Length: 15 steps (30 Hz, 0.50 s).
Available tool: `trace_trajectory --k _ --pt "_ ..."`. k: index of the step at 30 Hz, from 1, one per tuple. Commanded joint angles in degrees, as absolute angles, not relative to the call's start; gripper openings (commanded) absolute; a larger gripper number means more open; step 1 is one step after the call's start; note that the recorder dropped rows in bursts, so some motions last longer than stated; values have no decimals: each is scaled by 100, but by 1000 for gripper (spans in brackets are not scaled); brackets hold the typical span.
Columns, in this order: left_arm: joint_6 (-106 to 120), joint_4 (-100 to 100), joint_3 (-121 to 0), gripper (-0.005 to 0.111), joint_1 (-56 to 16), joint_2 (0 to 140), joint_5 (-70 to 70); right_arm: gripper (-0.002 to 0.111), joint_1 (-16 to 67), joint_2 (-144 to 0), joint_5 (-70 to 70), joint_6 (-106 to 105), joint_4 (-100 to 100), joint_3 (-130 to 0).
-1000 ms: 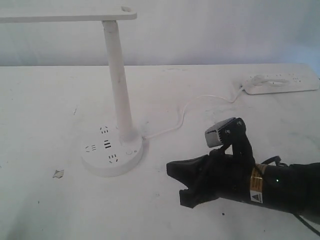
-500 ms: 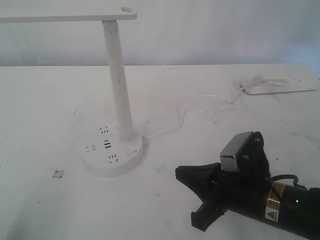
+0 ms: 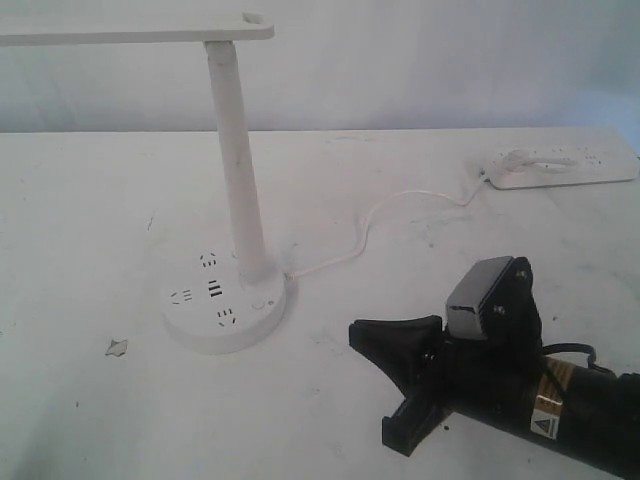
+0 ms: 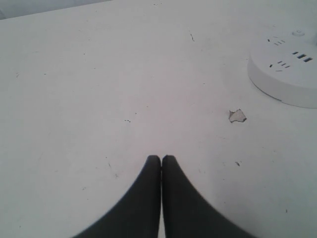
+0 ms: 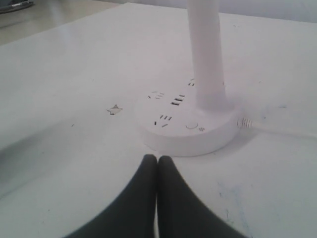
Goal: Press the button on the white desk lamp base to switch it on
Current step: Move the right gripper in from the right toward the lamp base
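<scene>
Our right gripper (image 5: 157,159) has its jaws pressed together into one narrow tip, which we judge suits prodding a small target better than spread jaws would. It points at the lamp base (image 5: 188,134) from a short way off, low over the table (image 3: 90,200). The button (image 5: 191,125) lies on the base's top near the rim facing that tip, just in front of the pole (image 5: 205,54), so we read the approach as straight and unobstructed. Our left gripper (image 4: 161,158), jaws likewise together, sits over bare table on the base's far side, presumably parked clear of the work.
</scene>
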<state>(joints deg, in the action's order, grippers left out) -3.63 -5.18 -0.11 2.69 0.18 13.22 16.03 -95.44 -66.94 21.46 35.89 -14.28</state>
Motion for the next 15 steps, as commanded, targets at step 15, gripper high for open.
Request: trace_trajectory --k 15 --pt "-365 -499 0 0 272 0 1324 0 2945 -9553 -5722 2094 3511 -2351"
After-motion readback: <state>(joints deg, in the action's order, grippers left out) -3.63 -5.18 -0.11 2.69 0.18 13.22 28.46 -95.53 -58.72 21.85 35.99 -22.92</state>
